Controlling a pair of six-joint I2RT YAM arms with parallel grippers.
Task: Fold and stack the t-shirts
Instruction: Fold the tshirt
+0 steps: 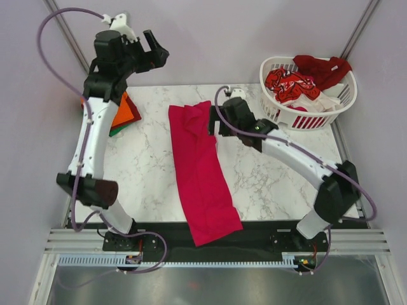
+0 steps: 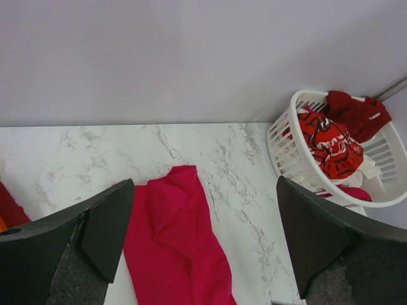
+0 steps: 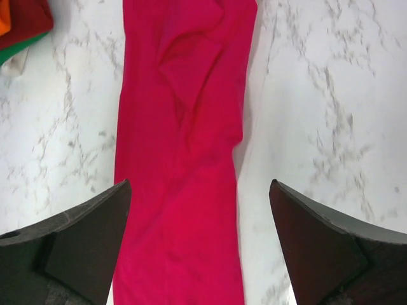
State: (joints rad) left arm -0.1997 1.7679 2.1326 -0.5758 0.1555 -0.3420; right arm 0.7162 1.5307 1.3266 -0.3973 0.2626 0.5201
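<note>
Broadly, the marble table (image 1: 280, 184) carried the magenta-red t-shirt (image 1: 200, 171) down its middle. It was folded into one long narrow strip from the far centre to the near edge, where its end hung over onto the black base rail (image 1: 159, 229). The cloth lay mostly flat, with soft creases toward the far end. Bare marble showed on both sides of the strip. At the far right corner stood the white basket (image 1: 280, 114), holding a heap of shirts (image 1: 296, 86), red-patterned, dark red and white. At the far left edge a small stack (image 1: 127, 113) of orange, green and dark red cloth lay partly under the left arm (image 1: 95, 133). The left gripper (image 2: 203, 184) was raised high at the far left, jaws spread wide and empty. The right gripper (image 3: 198, 184) hovered over the strip's far half, equally wide, gripping nothing.
</note>
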